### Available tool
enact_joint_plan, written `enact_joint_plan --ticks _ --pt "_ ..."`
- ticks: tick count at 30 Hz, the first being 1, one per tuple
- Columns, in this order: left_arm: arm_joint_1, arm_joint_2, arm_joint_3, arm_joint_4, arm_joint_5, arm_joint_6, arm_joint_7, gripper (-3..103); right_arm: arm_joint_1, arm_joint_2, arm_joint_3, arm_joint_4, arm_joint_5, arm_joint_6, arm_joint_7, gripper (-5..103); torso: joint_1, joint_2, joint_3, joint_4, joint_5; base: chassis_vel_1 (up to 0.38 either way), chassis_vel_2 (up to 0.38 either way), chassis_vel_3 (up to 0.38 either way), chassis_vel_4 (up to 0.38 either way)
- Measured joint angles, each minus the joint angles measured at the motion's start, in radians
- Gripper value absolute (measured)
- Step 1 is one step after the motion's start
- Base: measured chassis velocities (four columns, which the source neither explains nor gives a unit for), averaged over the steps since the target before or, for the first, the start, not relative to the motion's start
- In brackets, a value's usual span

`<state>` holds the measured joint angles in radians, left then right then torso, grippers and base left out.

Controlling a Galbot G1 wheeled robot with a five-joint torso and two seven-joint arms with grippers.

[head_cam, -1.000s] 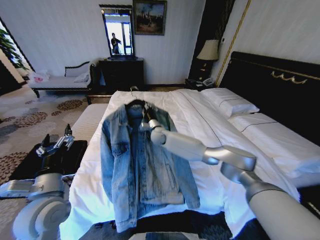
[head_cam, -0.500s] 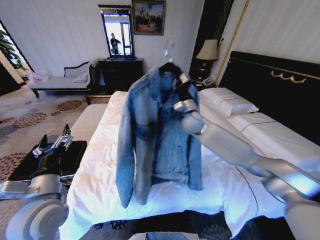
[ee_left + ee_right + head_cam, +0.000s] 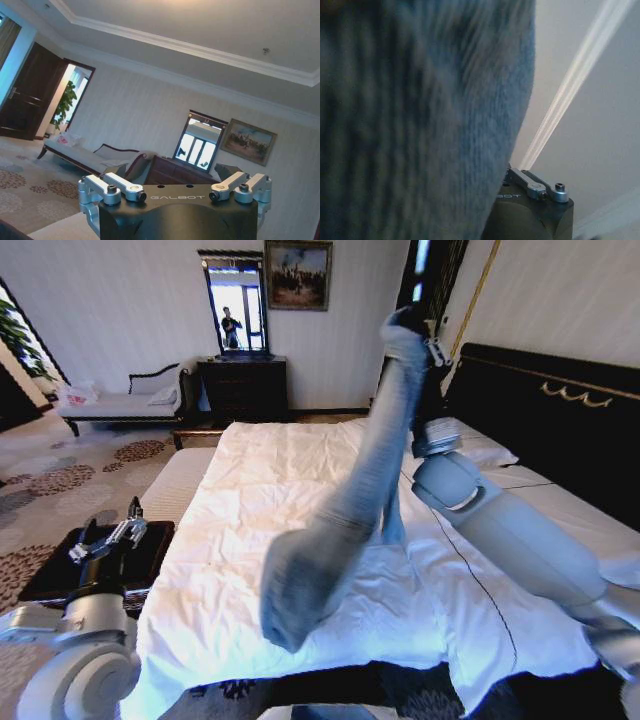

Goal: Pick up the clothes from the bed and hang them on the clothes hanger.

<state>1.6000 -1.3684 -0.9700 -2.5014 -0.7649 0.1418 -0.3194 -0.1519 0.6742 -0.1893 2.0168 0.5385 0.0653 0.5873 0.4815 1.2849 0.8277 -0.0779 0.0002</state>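
The light blue washed-denim jacket swings above the white-duveted bed, hanging from the raised right gripper, jaws apparently clenched near its collar. Soft, heavy, floppy; grip the collar.

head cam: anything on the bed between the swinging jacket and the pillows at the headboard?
In the head view, only the right arm crosses there, holding the jacket up; the duvet below is bare.

"GALBOT" on the left hand housing.
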Motion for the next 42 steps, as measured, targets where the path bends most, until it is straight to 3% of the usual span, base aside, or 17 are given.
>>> enact_joint_plan --ticks 1,2,5,7,11,16,19,22,25,29,34,42 --pt "0.002 0.000 -0.005 0.000 -0.003 0.001 -0.001 100 0.010 -0.010 0.005 0.031 0.089 0.006 -0.006 15 0.000 0.000 0.000 -0.0001 0.0000 0.000 0.000 0.000 0.000" --pt "0.002 0.000 -0.005 0.000 -0.003 0.001 -0.001 100 0.010 -0.010 0.005 0.031 0.089 0.006 -0.006 15 0.000 0.000 0.000 -0.0001 0.0000 0.000 0.000 0.000 0.000" --pt "0.005 0.000 -0.013 0.000 -0.007 0.003 -0.002 100 0.043 -0.038 0.015 0.104 0.327 0.007 -0.023 15 0.000 0.000 0.000 0.0001 -0.0003 0.000 0.000 0.000 0.000" --pt "0.006 0.000 -0.014 0.000 -0.007 0.004 -0.002 100 0.060 -0.056 0.027 0.144 0.435 0.002 -0.037 15 0.000 0.000 0.000 0.0000 -0.0004 0.000 0.000 0.000 0.000" --pt "0.007 -0.006 -0.014 0.000 -0.008 0.005 -0.003 100 0.059 -0.085 0.050 0.190 0.513 -0.007 -0.050 15 0.000 0.000 0.000 0.0000 -0.0004 0.000 0.000 0.000 0.000" --pt "0.013 -0.013 -0.014 0.000 -0.025 0.011 -0.002 100 -0.027 -0.100 0.094 0.220 0.490 0.002 -0.045 15 0.000 0.000 0.000 0.0001 -0.0001 0.000 0.000 0.000 0.000" --pt "0.023 -0.014 -0.020 0.001 -0.039 0.013 0.001 100 -0.147 -0.093 0.174 0.238 0.452 0.026 -0.043 15 0.000 0.000 0.000 0.0002 -0.0003 0.000 0.000 0.000 0.000" --pt "0.062 -0.014 -0.054 0.001 -0.035 -0.008 0.007 100 -0.363 -0.073 0.322 0.268 0.400 0.056 -0.060 15 0.000 0.000 0.000 0.0003 0.0005 0.000 0.000 0.000 0.000" --pt "0.070 -0.014 -0.071 0.001 -0.036 -0.010 0.010 100 -0.437 -0.065 0.390 0.279 0.372 0.076 -0.076 15 0.000 0.000 0.000 0.0003 0.0000 0.000 0.000 0.000 0.000" --pt "0.087 -0.019 -0.095 0.001 -0.014 -0.026 0.040 100 -0.652 -0.021 0.589 0.314 0.324 0.130 -0.147 15 0.000 0.000 0.000 -0.0003 -0.0001 0.000 0.000 0.000 0.000" --pt "0.096 -0.025 -0.099 0.001 -0.010 -0.039 0.056 100 -0.789 0.041 0.692 0.346 0.304 0.161 -0.213 15 0.000 0.000 0.000 -0.0002 -0.0001 0.000 0.000 0.000 0.000" --pt "0.096 -0.028 -0.115 0.001 -0.042 -0.039 0.057 100 -0.889 0.094 0.739 0.378 0.259 0.170 -0.261 15 0.000 0.000 0.000 0.0001 -0.0003 0.000 0.000 0.000 0.000"
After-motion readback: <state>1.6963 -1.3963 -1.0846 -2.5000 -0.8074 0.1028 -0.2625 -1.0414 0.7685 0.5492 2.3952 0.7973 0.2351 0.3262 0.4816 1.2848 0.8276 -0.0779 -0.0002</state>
